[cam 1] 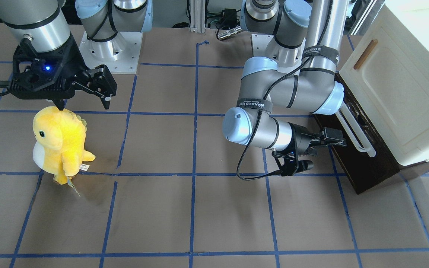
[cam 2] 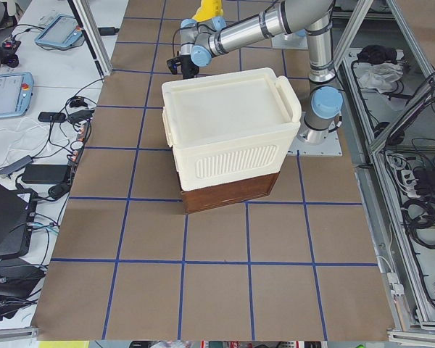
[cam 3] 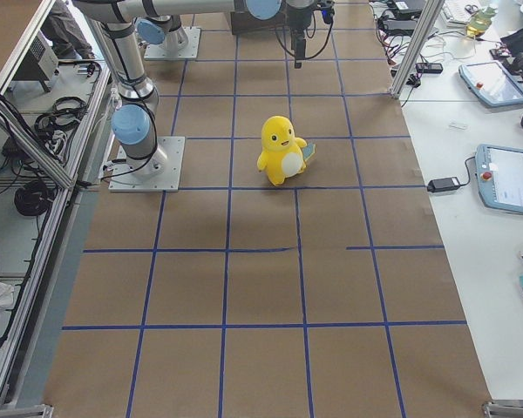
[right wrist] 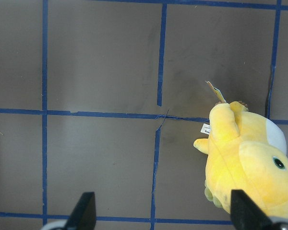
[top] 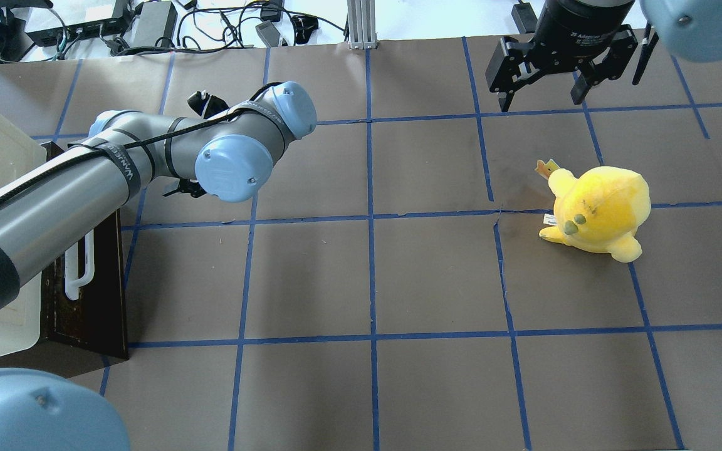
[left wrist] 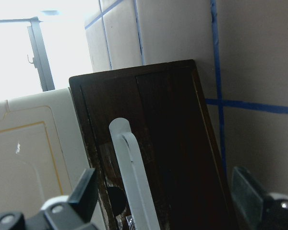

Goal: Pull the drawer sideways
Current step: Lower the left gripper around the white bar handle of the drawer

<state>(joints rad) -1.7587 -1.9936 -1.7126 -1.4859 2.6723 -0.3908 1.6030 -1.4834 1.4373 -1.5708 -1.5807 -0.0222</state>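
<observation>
The dark-brown drawer (cam 1: 365, 169) sits under the cream cabinet (cam 1: 397, 93) at the table's end on my left side, its front sticking out a little. Its long white bar handle (cam 1: 356, 130) runs along the front. My left gripper (cam 1: 335, 139) is open, still short of the handle. In the left wrist view the handle (left wrist: 134, 182) lies beyond the two spread fingers (left wrist: 86, 191), close to the drawer front (left wrist: 173, 124). My right gripper (top: 539, 103) is open and empty, hovering above the table beyond the yellow plush (top: 599, 210).
The yellow plush toy (cam 1: 60, 143) stands on the brown mat just below my right gripper (cam 1: 84, 106). The cabinet door has a small brown wooden handle (cam 1: 365, 54). Both arm bases (cam 1: 110, 41) stand at the table's robot side.
</observation>
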